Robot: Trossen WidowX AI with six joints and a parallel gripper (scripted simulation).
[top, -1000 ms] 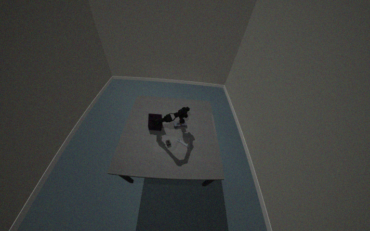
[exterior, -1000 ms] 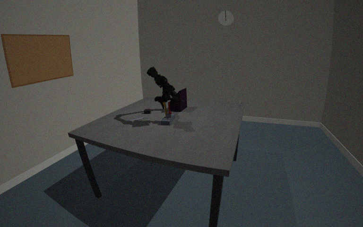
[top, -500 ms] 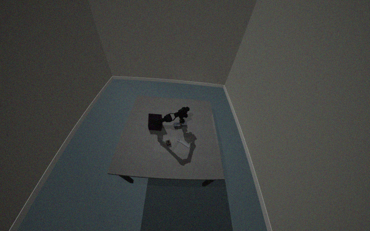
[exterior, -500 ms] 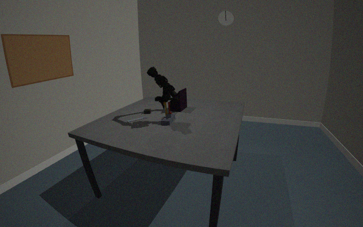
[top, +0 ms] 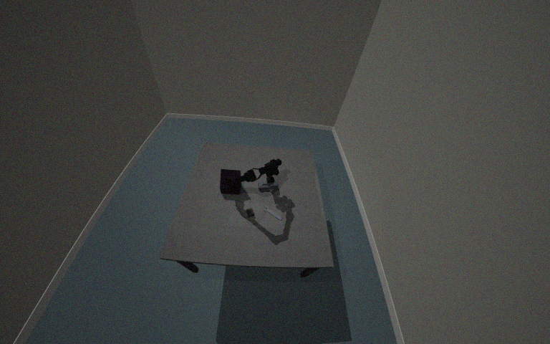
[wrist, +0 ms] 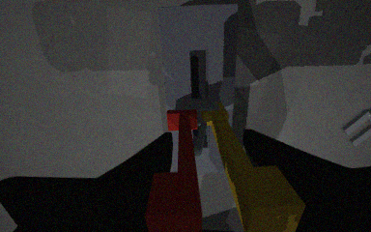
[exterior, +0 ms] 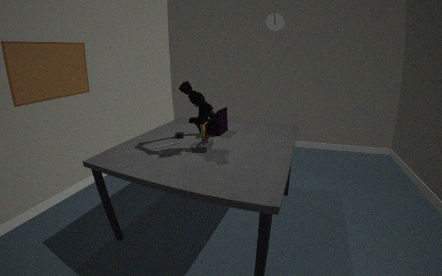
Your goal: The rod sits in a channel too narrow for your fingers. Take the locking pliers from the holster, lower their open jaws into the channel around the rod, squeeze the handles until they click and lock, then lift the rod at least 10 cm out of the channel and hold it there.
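Blue floor and grey walls frame the grey surface (top: 239, 243) (exterior: 228, 175) in the top view, where the black jaws (top: 270, 179) (exterior: 199, 129) (wrist: 209, 134) hang over the pale block (top: 263, 188) (exterior: 199, 149) (wrist: 176, 34). A small dark box (top: 250, 212) (exterior: 179, 134) and a pale bar (top: 273, 213) (exterior: 167, 145) (wrist: 358, 129) lie apart from it.

The exterior view adds a corkboard (exterior: 47, 73), a clock (exterior: 275, 22) and the upright red-and-yellow locking pliers (exterior: 205, 129) (wrist: 187, 155) at the block.

Only the wrist view shows the dark rod (wrist: 194, 77) inside the block's narrow channel. Here the jaws stand about half open, gripping the pliers' handles; whether the pliers' tips surround the rod, I cannot tell.
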